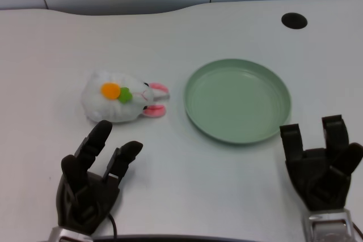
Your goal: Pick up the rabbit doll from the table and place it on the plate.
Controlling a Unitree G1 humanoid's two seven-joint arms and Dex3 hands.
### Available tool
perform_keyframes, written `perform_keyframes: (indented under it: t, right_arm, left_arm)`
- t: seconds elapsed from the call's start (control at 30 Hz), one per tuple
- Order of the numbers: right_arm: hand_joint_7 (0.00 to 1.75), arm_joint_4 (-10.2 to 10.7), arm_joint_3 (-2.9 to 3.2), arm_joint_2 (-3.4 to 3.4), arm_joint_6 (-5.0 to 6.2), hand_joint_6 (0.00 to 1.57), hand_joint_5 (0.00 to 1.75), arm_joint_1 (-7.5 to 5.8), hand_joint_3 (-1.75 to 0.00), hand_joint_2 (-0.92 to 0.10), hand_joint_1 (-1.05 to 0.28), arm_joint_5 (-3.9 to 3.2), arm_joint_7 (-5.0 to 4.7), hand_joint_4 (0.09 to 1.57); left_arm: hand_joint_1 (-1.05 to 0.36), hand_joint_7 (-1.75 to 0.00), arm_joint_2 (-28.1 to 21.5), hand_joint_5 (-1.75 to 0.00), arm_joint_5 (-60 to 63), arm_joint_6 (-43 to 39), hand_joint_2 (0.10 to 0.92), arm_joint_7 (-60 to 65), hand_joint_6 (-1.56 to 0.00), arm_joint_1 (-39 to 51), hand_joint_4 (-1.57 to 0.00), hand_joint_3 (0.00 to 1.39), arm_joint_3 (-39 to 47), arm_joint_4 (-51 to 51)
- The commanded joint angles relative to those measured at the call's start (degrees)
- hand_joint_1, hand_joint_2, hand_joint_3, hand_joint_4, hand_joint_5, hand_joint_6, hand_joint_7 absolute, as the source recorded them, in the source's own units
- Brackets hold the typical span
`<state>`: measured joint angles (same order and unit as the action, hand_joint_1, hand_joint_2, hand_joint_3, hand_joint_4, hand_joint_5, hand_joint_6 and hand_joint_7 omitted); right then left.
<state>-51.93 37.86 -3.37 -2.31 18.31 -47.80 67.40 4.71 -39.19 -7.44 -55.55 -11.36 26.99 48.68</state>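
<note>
A white rabbit doll (116, 98) with pink ears and an orange and green carrot patch lies on its side on the white table, left of centre. To its right, a small gap away, sits an empty green plate (237, 100). My left hand (93, 178) is at the bottom left, just in front of the doll, fingers spread apart and holding nothing; its fingertips stop short of the doll. My right hand (320, 165) is held up at the bottom right, in front of the plate's near right rim.
A round black hole (294, 20) is set into the table at the far right. The table's curved far edge (170, 8) runs along the top, with a grey wall behind it.
</note>
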Motion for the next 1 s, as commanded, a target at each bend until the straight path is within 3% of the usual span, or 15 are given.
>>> perform_keyframes:
  t: [0.03,0.7,0.73,0.8,0.87,0.9,0.93,0.97,1.0]
  right_arm:
    - [1.75,-1.52,0.14,-1.01,-0.7,0.69,1.75,-2.33,-0.01,-0.86,-0.38,-0.55,0.05,0.86]
    - [1.75,-1.5,0.14,-1.01,-0.7,0.69,1.75,-2.34,-0.01,-0.86,-0.38,-0.55,0.04,0.86]
    - [1.75,-1.31,-0.31,-1.06,-1.4,0.7,1.75,-2.32,-0.01,-0.86,-0.38,-0.33,0.01,0.86]
    - [1.72,-1.96,-0.76,-1.41,-1.53,0.77,1.75,-1.67,-0.01,-0.86,-0.41,0.0,0.28,0.89]
    - [1.73,-2.55,-0.71,-1.0,-2.57,0.77,1.75,-1.54,-0.01,-0.86,-0.4,-0.22,0.77,0.89]
    - [1.74,-2.0,-0.99,-0.95,-2.29,0.77,1.75,-1.97,-0.01,-0.86,-0.4,0.24,-0.02,0.89]
    - [1.63,-1.56,-1.22,-0.94,-2.0,0.81,0.98,-2.29,-0.01,-0.84,-0.37,0.58,-0.64,0.73]
    - [1.59,-1.25,-1.41,-1.12,-1.69,0.82,0.55,-2.61,-0.01,-0.84,-0.35,0.77,-0.94,0.75]
    - [1.56,-1.04,-1.54,-1.25,-1.54,0.84,0.28,-2.83,-0.01,-0.84,-0.36,0.83,-1.1,0.78]
  left_arm:
    - [-0.84,-0.01,0.59,-1.12,0.75,0.73,0.921,1.01,-0.89,2.14,-0.42,0.34,-0.26,0.98]
    - [-0.84,-0.01,0.59,-1.12,0.74,0.73,0.921,1.02,-0.89,2.14,-0.42,0.34,-0.27,0.97]
    - [-0.84,-0.01,0.51,-1.12,0.4,1.74,0.921,1.08,-0.89,2.19,-0.42,0.33,-0.3,0.27]
    - [-0.84,-0.01,-0.07,-1.14,0.17,2.49,0.921,0.88,-0.88,2.2,-0.41,0.33,-0.22,-0.42]
    - [-0.84,-0.01,0.43,-1.15,0.33,1.72,0.921,1.02,-0.88,3.14,-0.4,0.34,-0.14,-0.88]
    - [-0.84,-0.01,0.65,-1.15,0.61,1.35,0.921,1.23,-0.88,3.39,-0.4,0.35,-0.29,-1.05]
    - [-0.85,-0.01,0.77,-1.15,0.8,1.13,0.921,1.39,-0.89,3.53,-0.4,0.35,-0.43,-1.17]
    - [-0.85,-0.02,0.66,-1.16,0.78,1.54,0.921,1.28,-0.89,3.7,-0.41,0.35,-0.62,-1.59]
    - [-0.85,-0.01,0.56,-1.16,0.72,1.86,0.921,1.19,-0.89,3.84,-0.4,0.35,-0.77,-1.92]
